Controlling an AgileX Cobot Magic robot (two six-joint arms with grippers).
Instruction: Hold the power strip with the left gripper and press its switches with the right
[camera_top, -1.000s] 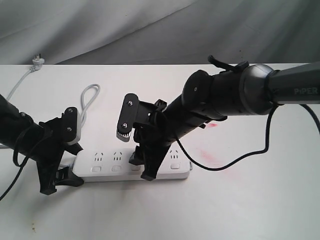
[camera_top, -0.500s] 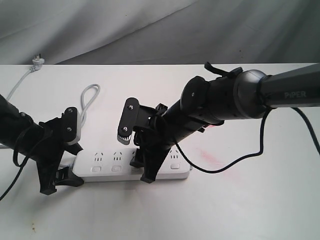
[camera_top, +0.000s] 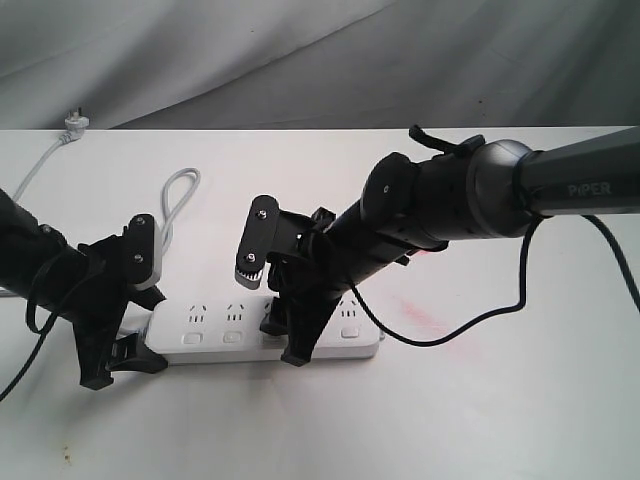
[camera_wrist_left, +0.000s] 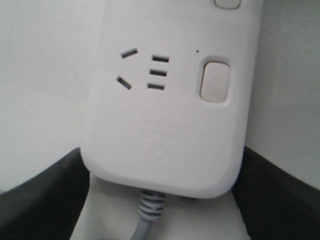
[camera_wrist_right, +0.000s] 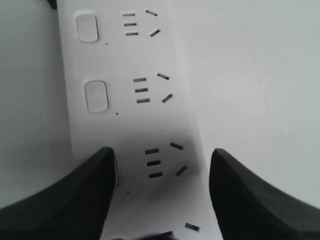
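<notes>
Grey cloth backdrop (camera_top: 200, 50) up behind, white surface (camera_top: 500, 420) below, and the power strip (camera_top: 213, 322) lies flat on it, nearer the front edge than the back, left of the middle.

Far left first: the left gripper (camera_top: 130, 335) reaches in low from the left edge, slim arm sloping down, jaws clamped across the strip's cord end. The left wrist view makes that plain, with a black finger (camera_wrist_left: 40, 200) hugging each long side, the grey cord (camera_wrist_left: 147, 212) running out between them, and one of the switches (camera_wrist_left: 215, 81) in full sight. Only the exterior view catches the cord's loop and the plug (camera_top: 75, 122) near the back left corner.

Middle now: the right gripper (camera_top: 272, 305), thick arm slanting down from the right edge, jaws about half open, pale-padded finger up in the air, lower finger (camera_top: 298, 340) down at the strip's front edge. The right wrist view puts that finger over the third switch; whether it presses, can't tell.

Rightward, open white surface runs to the right edge, with a pink smear (camera_top: 420, 310).
</notes>
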